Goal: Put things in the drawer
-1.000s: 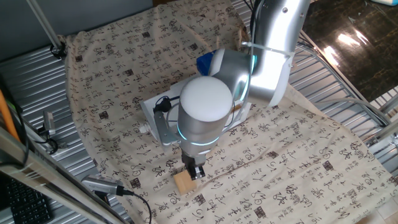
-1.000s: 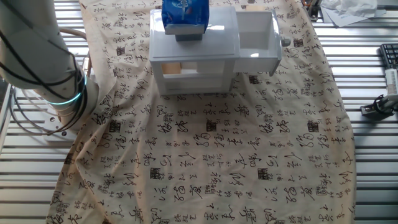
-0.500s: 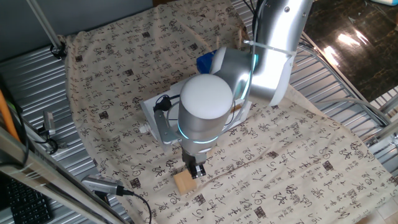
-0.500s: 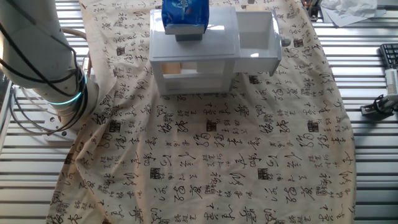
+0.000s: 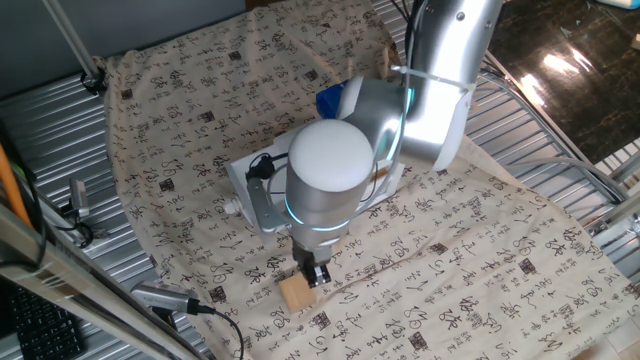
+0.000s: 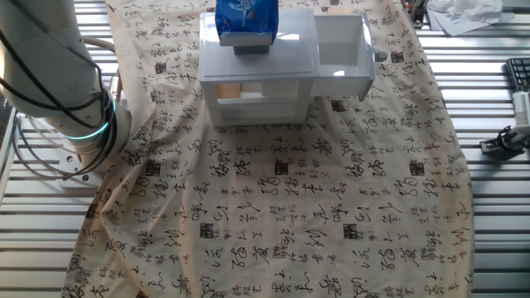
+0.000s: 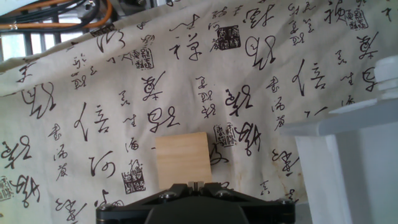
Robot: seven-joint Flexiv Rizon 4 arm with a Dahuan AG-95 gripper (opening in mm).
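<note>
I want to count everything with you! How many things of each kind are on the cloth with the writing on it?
Wooden block: 1
White cabinet: 1
Pulled-out drawer: 1
Blue-and-white tissue pack: 1
Total: 4

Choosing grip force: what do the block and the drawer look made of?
Block: looks like bare wood, pale tan, matte, with faint grain. Drawer: smooth, slightly glossy white walls, probably plastic or painted board; I can't tell which.
</note>
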